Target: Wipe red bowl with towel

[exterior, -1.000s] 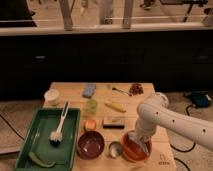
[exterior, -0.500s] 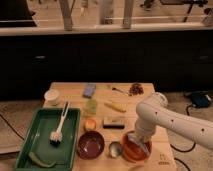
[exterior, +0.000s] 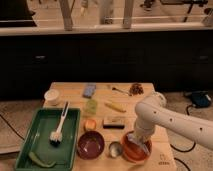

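Note:
The red bowl [exterior: 135, 148] sits at the front right of the wooden table [exterior: 102, 97]. A greyish towel [exterior: 139, 142] lies bunched inside it. My gripper [exterior: 138, 140] is at the end of the white arm [exterior: 165, 117], reaching down into the bowl on top of the towel. The arm hides the fingers.
A dark maroon bowl [exterior: 90, 145] and a small metal cup [exterior: 115, 148] stand left of the red bowl. A green tray [exterior: 47, 137] holds a dish brush [exterior: 59, 129]. A black sponge block [exterior: 114, 122], yellow item [exterior: 115, 106], green sponge [exterior: 90, 107], white cup [exterior: 51, 96] lie further back.

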{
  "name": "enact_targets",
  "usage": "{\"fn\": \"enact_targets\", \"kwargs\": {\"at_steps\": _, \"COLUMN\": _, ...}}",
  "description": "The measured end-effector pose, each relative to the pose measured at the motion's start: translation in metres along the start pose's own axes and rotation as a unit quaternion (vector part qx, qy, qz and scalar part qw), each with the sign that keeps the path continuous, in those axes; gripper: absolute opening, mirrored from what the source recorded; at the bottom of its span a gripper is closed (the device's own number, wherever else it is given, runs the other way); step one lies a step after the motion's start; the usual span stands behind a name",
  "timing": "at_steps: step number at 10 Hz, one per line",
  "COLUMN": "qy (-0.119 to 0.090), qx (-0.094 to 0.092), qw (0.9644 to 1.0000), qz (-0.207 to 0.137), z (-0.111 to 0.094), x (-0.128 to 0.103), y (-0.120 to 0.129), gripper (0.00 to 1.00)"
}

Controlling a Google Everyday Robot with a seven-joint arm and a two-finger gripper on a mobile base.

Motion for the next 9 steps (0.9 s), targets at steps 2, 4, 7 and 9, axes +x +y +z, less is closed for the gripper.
{"fn": "enact_targets", "kwargs": {"at_steps": 2, "qy": 0.002, "qx": -0.004, "qw": 1.0000, "qz": -0.008, "z": 0.000, "x": -0.003, "y": -0.002, "gripper": 0.00}}
{"fn": "enact_targets", "kwargs": {"at_steps": 4, "qy": 0.003, "qx": -0.009, "qw": 0.9991, "qz": -0.042, "z": 0.002, "x": -0.019, "y": -0.022, "gripper": 0.00}}
{"fn": "enact_targets", "kwargs": {"at_steps": 7, "qy": -0.001, "qx": -0.016, "qw": 0.9969, "qz": -0.077, "z": 0.009, "x": -0.044, "y": -0.026, "gripper": 0.00}}
{"fn": "enact_targets", "kwargs": {"at_steps": 9, "qy": -0.004, "qx": -0.018, "qw": 0.9966, "qz": -0.081, "z": 0.012, "x": -0.048, "y": -0.015, "gripper": 0.00}}
